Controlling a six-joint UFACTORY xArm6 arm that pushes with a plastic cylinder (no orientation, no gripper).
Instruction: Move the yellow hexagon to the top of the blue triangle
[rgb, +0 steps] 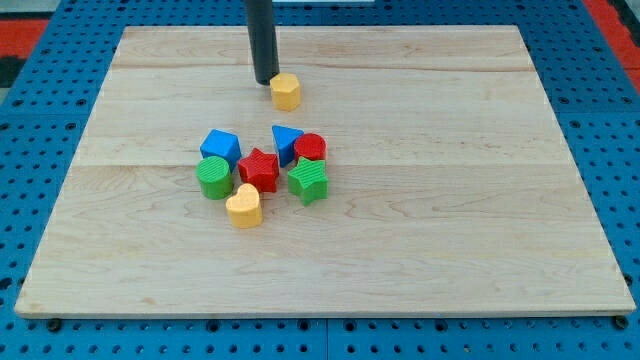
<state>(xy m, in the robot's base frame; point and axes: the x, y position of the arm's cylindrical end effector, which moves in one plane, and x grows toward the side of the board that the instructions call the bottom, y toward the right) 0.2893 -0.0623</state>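
Note:
The yellow hexagon (286, 91) lies on the wooden board (450, 200) near the view's top, left of centre. My tip (265, 80) stands just to the hexagon's left, touching or nearly touching it. The blue triangle (285, 141) lies below the hexagon, toward the view's bottom, at the top right of a cluster of blocks. A gap of bare board separates the hexagon from the triangle.
The cluster also holds a blue cube-like block (220, 147), a red cylinder (310, 147), a red star (259, 169), a green cylinder (213, 177), a green star (308, 181) and a yellow heart (244, 207). A blue pegboard (40, 100) surrounds the board.

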